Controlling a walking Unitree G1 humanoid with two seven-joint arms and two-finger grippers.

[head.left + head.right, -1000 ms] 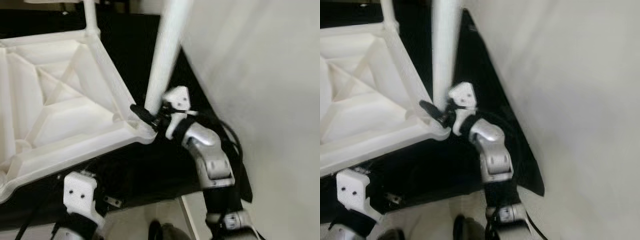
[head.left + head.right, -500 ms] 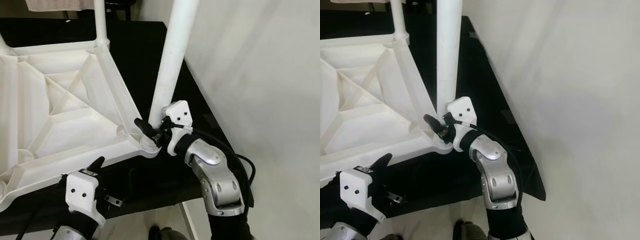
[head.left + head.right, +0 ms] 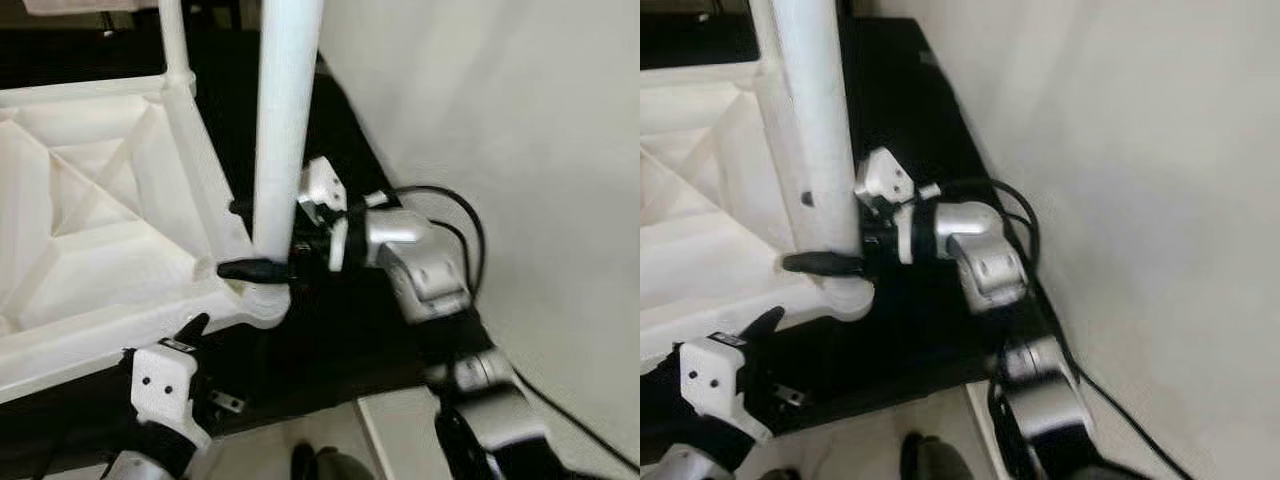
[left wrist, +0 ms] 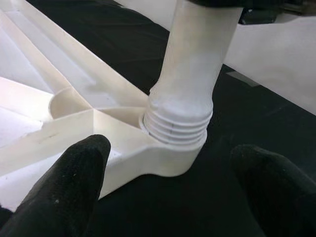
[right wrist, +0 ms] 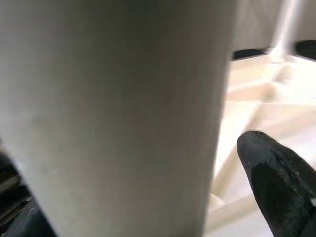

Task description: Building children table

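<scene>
Black cloth covers the desk [image 3: 340,340], and a pale wall [image 3: 500,120] rises on the right. On the desk lies the white table top [image 3: 90,240], upside down, with its ribs showing. It fills the left side of the scene.

One white leg [image 3: 285,120] stands up at the near right corner of the top. Its long way runs up and down, tipped a little. Its bottom end sits in the round socket [image 4: 173,158] at that corner. In the left wrist view some screw rings still show above the socket, so the leg does not look fully screwed in. Another thin leg [image 3: 172,40] stands at the far corner.

The right gripper [image 3: 262,245] reaches in from the right, and its jaws are open around the leg just above the socket. One black finger [image 3: 250,269] shows across the near side of the leg. This arm is the one on the job.

The left gripper [image 4: 168,197] waits low and near, just in front of the corner. Its jaws are wide apart and hold nothing. The socket lies straight ahead of them.

The next move likely turns on twisting the leg around its own long way.

No words or labels can be read anywhere.
</scene>
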